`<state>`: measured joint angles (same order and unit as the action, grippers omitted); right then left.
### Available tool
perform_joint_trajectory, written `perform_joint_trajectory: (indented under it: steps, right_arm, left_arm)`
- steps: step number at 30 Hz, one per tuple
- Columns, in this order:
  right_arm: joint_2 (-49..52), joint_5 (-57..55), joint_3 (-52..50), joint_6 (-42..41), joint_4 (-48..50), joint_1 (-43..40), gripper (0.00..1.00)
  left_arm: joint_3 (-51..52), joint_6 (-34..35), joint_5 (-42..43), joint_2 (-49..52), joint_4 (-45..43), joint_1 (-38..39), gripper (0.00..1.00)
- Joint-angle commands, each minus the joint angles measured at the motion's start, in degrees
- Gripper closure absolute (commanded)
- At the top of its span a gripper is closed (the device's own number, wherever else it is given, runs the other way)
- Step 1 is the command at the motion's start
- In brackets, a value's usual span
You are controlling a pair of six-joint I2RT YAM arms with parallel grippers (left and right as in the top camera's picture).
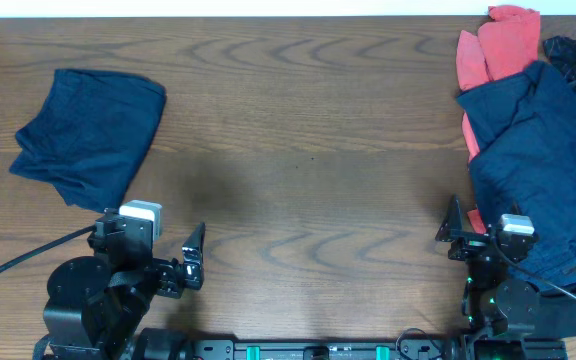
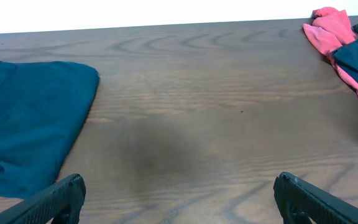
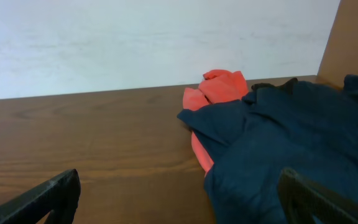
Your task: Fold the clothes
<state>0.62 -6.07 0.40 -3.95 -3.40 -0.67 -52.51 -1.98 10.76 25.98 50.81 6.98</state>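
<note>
The dark navy shorts (image 1: pixel 86 135) lie folded at the table's far left; they also show in the left wrist view (image 2: pixel 30 121). A pile of navy (image 1: pixel 553 165) and coral-red clothes (image 1: pixel 498 45) lies at the right side; it also shows in the right wrist view (image 3: pixel 284 140). My left gripper (image 1: pixel 196 258) is open and empty near the front edge, right of the shorts; its fingertips (image 2: pixel 178 198) frame bare wood. My right gripper (image 1: pixel 455 232) is open and empty at the pile's left edge; its right finger (image 3: pixel 179 196) stands in front of the navy cloth.
The wooden table (image 1: pixel 308 140) stretches between the shorts and the pile. A black cable (image 1: pixel 13 262) runs from the left gripper's wrist camera to the front left. A pale wall (image 3: pixel 135 43) stands behind the table's far edge.
</note>
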Motion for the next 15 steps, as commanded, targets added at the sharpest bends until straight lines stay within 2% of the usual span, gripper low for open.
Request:
perform_joint_trajectory:
  steps: [1,9,12,15]
  right_arm:
    - [-0.3,-1.0,-0.1,-0.9,-0.1,-0.5,0.01]
    - [-0.3,-1.0,-0.1,-0.9,-0.1,-0.5,0.01]
    - [-0.3,-1.0,-0.1,-0.9,-0.1,-0.5,0.01]
    - [-0.3,-1.0,-0.1,-0.9,-0.1,-0.5,0.01]
  left_arm:
    - [0.2,-0.8,0.6,-0.2,-0.1,0.2,0.02]
    - [0.2,-0.8,0.6,-0.2,0.2,0.2,0.02]
    - [0.2,-0.8,0.5,-0.4,3.0,-0.1,0.02]
    - [1.3,-0.8,0.4,-1.2,3.8,-3.0,0.02]
